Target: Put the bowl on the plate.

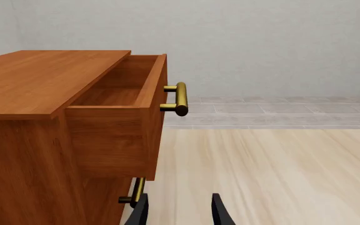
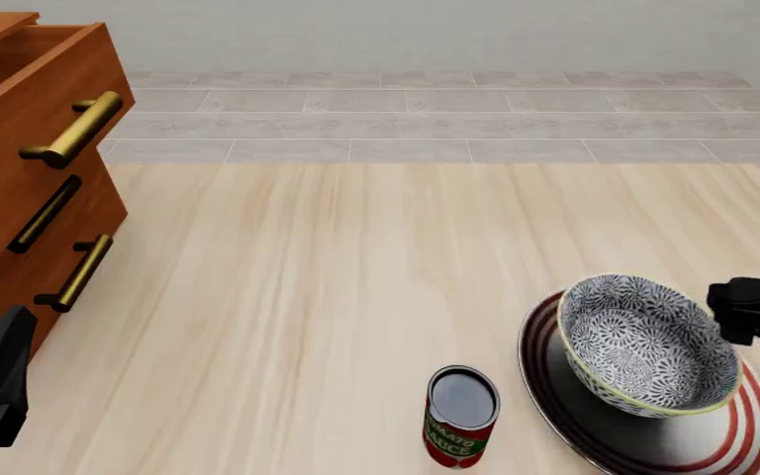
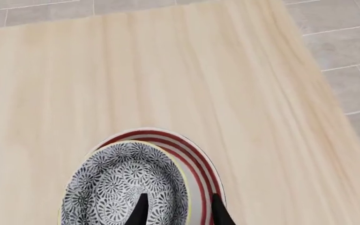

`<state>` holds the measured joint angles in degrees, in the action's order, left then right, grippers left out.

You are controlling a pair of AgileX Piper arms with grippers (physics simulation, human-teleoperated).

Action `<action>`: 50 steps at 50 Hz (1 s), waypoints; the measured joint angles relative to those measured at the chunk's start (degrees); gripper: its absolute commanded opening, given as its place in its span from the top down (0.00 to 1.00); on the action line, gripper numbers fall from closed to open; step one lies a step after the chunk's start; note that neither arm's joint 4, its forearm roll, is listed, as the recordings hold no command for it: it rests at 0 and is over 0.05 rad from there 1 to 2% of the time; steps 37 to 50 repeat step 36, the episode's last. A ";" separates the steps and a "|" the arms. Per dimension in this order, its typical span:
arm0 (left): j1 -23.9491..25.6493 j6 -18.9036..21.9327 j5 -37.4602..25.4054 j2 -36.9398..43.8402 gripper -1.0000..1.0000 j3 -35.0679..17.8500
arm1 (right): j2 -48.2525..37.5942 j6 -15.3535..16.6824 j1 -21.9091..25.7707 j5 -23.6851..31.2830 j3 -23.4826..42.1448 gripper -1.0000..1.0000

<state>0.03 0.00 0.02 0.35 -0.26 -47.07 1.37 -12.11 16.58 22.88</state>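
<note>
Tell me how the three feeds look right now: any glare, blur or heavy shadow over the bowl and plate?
Front view: sharp, evenly lit, no glare; the bowl sits tilted over the plate, with heavy shadow beneath it. Right wrist view: crisp, the bowl's pattern reads clearly, fingertips cropped at the frame edge. Left wrist view: sharp, flat light on the drawer unit.
</note>
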 measured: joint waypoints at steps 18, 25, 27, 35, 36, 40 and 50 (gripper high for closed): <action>0.00 0.01 0.00 0.00 0.00 0.00 | 3.66 2.74 0.48 6.43 7.17 0.00; 0.00 0.00 0.00 0.00 0.00 0.00 | 4.36 3.52 0.92 8.09 9.67 0.00; 0.00 0.00 0.00 0.00 0.00 0.00 | 4.44 3.69 1.04 8.40 10.19 0.00; 0.00 0.00 0.00 0.00 0.00 0.00 | 4.75 4.24 1.51 9.49 12.14 0.00; 0.00 0.00 0.00 0.00 0.00 0.00 | 4.82 4.32 1.56 9.65 12.38 0.00; 0.00 0.00 0.00 0.00 0.00 0.00 | 4.82 4.32 1.56 9.65 12.38 0.00; 0.00 0.00 0.00 0.00 0.00 0.00 | 4.82 4.32 1.56 9.65 12.38 0.00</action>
